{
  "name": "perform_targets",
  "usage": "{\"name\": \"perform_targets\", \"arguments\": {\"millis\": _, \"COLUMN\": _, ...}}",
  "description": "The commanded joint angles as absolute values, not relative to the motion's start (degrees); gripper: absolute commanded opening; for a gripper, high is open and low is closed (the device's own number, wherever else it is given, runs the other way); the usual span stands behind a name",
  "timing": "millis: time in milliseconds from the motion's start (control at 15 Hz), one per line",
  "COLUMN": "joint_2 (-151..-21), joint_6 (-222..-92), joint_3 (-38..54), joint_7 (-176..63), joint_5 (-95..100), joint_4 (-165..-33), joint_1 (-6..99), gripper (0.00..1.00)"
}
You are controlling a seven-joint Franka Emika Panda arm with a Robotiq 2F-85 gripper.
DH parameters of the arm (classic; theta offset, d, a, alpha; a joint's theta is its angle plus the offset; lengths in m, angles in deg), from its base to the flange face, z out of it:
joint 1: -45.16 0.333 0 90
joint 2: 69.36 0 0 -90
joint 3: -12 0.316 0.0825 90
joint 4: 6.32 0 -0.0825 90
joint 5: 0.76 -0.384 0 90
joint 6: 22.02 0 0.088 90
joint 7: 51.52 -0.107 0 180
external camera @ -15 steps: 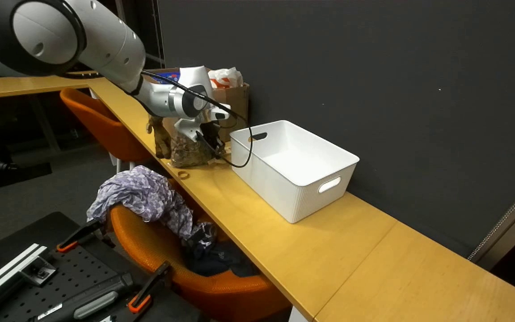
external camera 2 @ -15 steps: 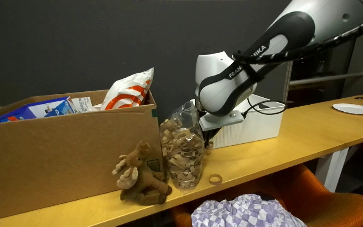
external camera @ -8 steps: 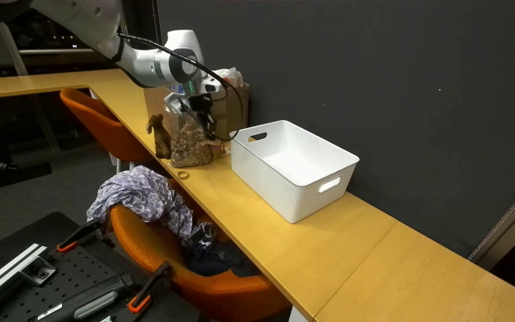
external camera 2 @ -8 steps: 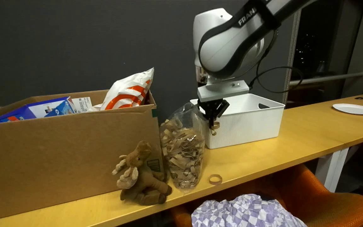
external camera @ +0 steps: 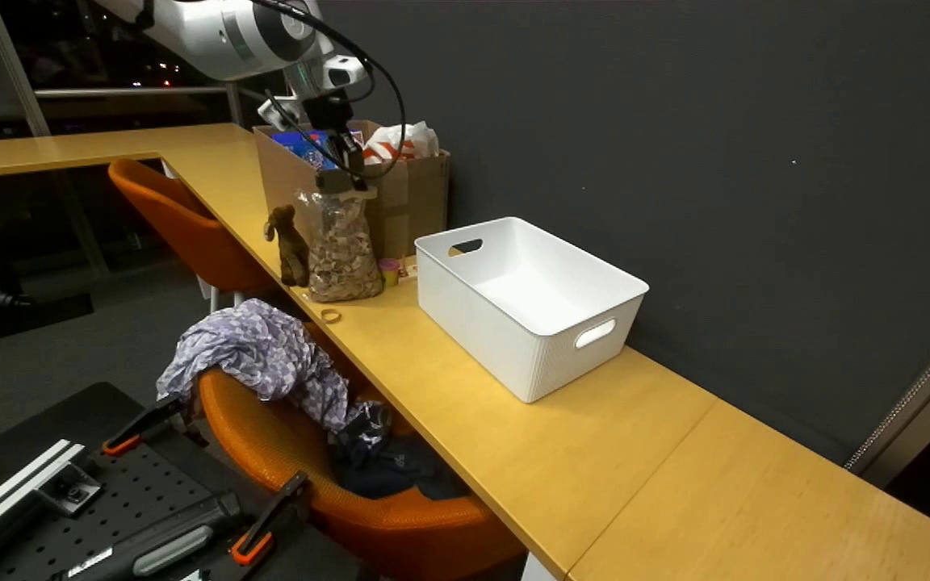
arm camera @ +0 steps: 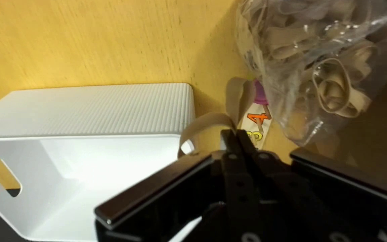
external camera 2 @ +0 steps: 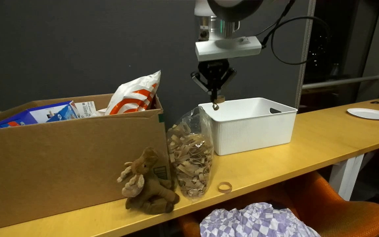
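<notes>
My gripper (arm camera: 236, 132) is shut on a tan rubber band (arm camera: 207, 119), whose loops stick out past the fingertips in the wrist view. In an exterior view the band (external camera 2: 220, 99) hangs from the gripper (external camera 2: 214, 100), above the near corner of the white bin (external camera 2: 248, 135) and beside the top of the clear plastic bag (external camera 2: 191, 164) full of similar bands. From another angle, the gripper (external camera: 360, 186) appears over that bag (external camera: 342, 262), in front of the cardboard box (external camera: 416, 206). A single loose band (external camera 2: 220, 190) lies near the table edge. Inside the bin (arm camera: 96, 107) no object shows.
A brown plush moose (external camera 2: 151, 196) sits by the bag, against the cardboard box (external camera 2: 71, 164). A purple-lidded tub (external camera: 389, 270) and a printed strip (arm camera: 256, 117) lie behind the bag. A white plate (external camera 2: 372, 114) rests farther along. An orange chair (external camera 2: 337, 204) stands at the table edge.
The gripper has risen from low between the bag and the bin to above their tops, carrying the rubber band up with it. Bag, bin, moose and loose band stay put.
</notes>
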State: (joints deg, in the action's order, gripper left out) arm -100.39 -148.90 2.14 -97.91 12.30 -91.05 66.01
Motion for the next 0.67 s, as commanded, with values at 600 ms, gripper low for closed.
{"name": "perform_targets", "arguments": {"millis": 600, "joint_2": -102.7, "joint_6": -152.4, "joint_3": 9.0, "joint_7": -96.4, "joint_5": 15.2, "joint_4": -88.9, "joint_1": 65.1, "gripper": 0.01}}
